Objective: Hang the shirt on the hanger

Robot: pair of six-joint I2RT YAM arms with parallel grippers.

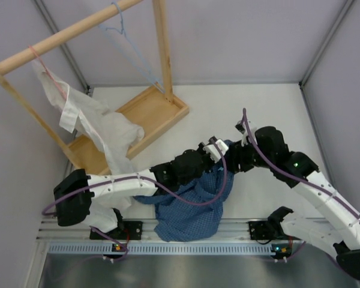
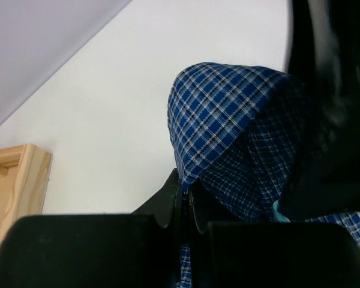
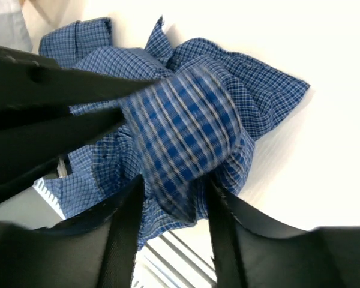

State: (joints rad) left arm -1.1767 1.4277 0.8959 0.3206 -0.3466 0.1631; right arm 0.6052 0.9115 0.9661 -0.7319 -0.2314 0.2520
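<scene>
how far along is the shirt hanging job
Done: nothing yet; the hanger hangs bare on the wooden rail. In hand: only the left tool pinches the shirt, bunched on the table. Left: lift, spread, thread onto hanger.

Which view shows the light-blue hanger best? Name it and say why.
Top external: the hanger hangs in plain sight from the wooden rail. Both wrist views show the shirt but no hanger.
</scene>
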